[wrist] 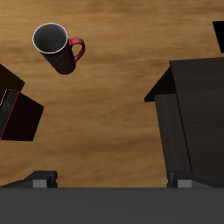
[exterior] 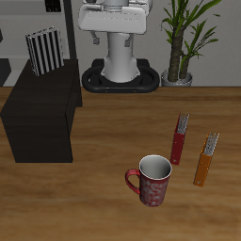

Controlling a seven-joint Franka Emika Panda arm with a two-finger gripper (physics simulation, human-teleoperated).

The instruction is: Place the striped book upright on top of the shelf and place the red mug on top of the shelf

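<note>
1. The striped book (exterior: 43,51) stands upright on the back of the shelf (exterior: 38,118) top, so by the look of it the book half is done.
2. The red mug (exterior: 152,180) sits upright on the wooden table (exterior: 104,202), near the front edge and well apart from the shelf. The mug half is left: grasp, lift, carry over, set on the flat top.
3. The gripper is in the exterior view, at the top in front of the robot base (exterior: 120,56). In the wrist view its housing and both fingers show, with nothing between them. The fingers stand apart.
4. Mug vs gripper: in the wrist view the mug (wrist: 58,46) is well off the gripper's axis and far below it, white inside facing up, handle pointing toward the shelf side. The shelf (wrist: 197,109) lies closer to the camera's line than the mug does.
5. Judgement: the next move needs a traverse toward the mug, then a descent onto its rim or handle.
6. The red book (exterior: 180,138) and orange book (exterior: 206,159) stand just beyond the mug; not task items, so steer clear of them.
</note>
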